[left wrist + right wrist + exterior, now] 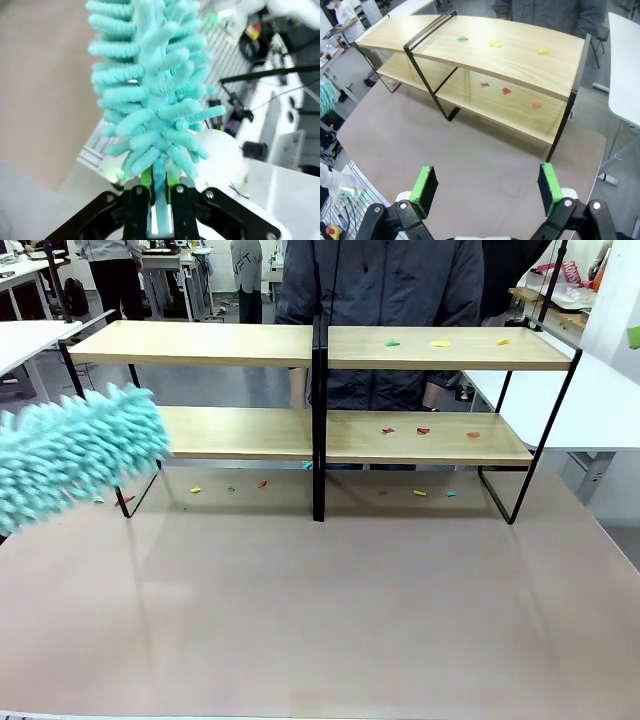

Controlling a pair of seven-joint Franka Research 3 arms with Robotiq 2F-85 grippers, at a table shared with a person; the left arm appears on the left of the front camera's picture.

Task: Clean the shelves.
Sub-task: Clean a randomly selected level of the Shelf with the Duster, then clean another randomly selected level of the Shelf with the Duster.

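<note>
Left gripper (pixel 159 186): jaws clamped on the pale handle of the duster (pixel 155 90), one green pad on each side of it.
Duster: the fluffy teal head rises straight out past the left fingertips. In the front view its far end (pixel 75 455) overlaps the left end of the lower board; I cannot tell whether it touches.
Right gripper (pixel 487 186): jaws wide apart, with nothing between them.
Shelves (pixel 200 343): ahead of the right jaws and well apart from them, across a bare stretch of table (pixel 320 620). The black divider stands to the left of the jaws' midline in the right wrist view.
Scraps (pixel 441 343): small coloured paper bits. Three lie on the upper board and three on the lower, all on the side facing the right jaws. More lie on the table under the rack.
Person (pixel 390 280): in a dark jacket, standing beyond the shelves on the far side from both grippers.
</note>
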